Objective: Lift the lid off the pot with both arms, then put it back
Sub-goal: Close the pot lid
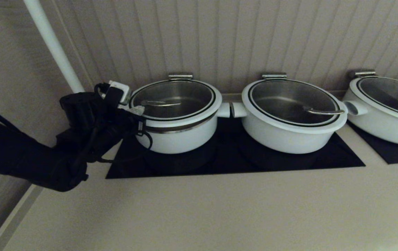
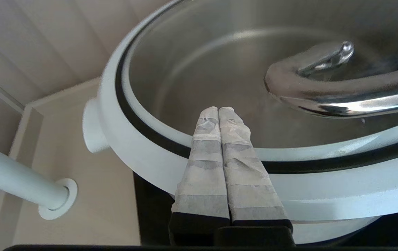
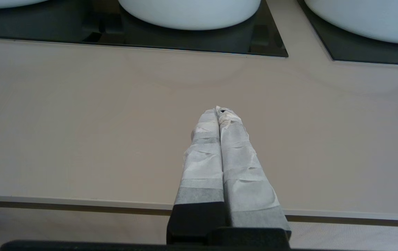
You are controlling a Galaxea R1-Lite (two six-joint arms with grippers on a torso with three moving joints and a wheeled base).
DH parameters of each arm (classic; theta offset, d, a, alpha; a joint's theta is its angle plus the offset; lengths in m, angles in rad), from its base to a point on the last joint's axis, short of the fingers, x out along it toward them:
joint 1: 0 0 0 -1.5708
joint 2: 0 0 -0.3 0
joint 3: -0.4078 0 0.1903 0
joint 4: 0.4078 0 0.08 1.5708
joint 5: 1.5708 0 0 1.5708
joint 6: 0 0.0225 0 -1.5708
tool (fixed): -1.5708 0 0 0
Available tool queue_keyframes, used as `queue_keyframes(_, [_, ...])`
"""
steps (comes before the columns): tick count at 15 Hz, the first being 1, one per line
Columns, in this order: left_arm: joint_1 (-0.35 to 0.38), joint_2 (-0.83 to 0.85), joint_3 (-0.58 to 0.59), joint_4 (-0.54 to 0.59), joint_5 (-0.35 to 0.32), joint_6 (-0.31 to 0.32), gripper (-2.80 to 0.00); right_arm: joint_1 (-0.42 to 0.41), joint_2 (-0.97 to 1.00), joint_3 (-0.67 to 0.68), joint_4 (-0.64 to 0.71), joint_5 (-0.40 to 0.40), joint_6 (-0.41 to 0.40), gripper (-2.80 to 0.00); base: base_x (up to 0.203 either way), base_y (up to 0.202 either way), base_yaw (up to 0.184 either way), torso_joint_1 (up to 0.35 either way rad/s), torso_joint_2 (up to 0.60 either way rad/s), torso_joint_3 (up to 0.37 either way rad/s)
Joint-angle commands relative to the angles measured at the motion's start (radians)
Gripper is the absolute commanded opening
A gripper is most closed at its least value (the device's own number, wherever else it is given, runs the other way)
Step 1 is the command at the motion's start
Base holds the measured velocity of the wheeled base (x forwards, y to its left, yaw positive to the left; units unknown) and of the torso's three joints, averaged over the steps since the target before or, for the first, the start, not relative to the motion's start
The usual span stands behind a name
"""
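On the counter: label lines follow, biggest thing first.
Counter [image 1: 199, 209]: a pale beige worktop below a ribbed wall, with dark cooktop panels set into it.
Cooktop panel [image 1: 289, 160]: black glass carrying two white pots side by side; a second panel to the right carries a third.
Left arm [image 1: 28, 157]: black and bulky, with loose cables, reaching in from the left edge toward the leftmost pot.
Pot [image 1: 181, 134]: white and round, leftmost of the three, standing on the black panel; its stub handle nearly meets the middle pot's.
Middle pot [image 1: 282, 132]: wider and shallower, just beside the task pot, with its own lid on.
Right pot [image 1: 383, 115]: partly cut off at the right edge.
Lid [image 1: 172, 94]: glass with a white rim and black ring, propped slightly open on the pot, its steel loop handle on top.
Left gripper [image 2: 218, 111]: white-wrapped fingers pressed together, holding nothing, tips over the lid's rim at the pot's left side.
Right gripper [image 3: 219, 111]: fingers pressed together, empty, above bare counter in front of the panels, well apart from the pots.
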Motion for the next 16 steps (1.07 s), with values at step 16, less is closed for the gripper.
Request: queue_keyframes(16, [0.001,0.043,0.033,-0.006,0.003,-0.001,-2.8,0.0,0.002,0.0,0.0,0.001,-0.001,-2.8,0.0,0.0,0.0,0.0,0.0,0.0])
